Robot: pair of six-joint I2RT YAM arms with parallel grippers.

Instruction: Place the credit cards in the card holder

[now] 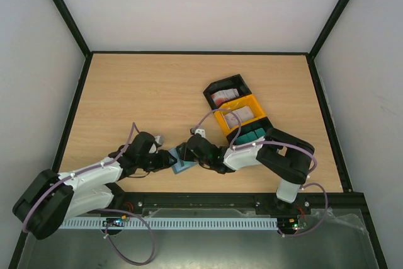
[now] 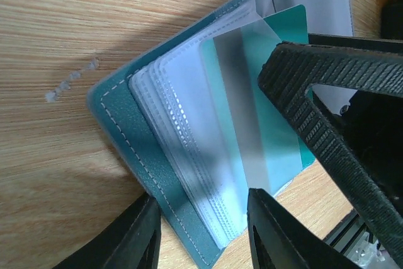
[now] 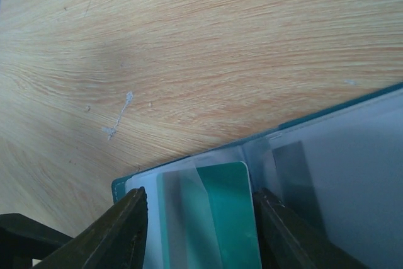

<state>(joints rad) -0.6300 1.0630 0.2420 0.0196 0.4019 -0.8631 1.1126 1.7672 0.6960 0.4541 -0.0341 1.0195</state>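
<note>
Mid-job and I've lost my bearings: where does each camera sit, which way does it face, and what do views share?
Top external: above and behind the arm bases, looking down on the table; both arms show, left claw and right claw meeting at the wallet.
Left wrist: on the left arm, facing down onto the open wallet; its own fingers frame the bottom.
Right wrist: on the right arm, facing tabletop and wallet; its fingers flank the green card.
Shared: both wrist views show wallet and green card.
</note>
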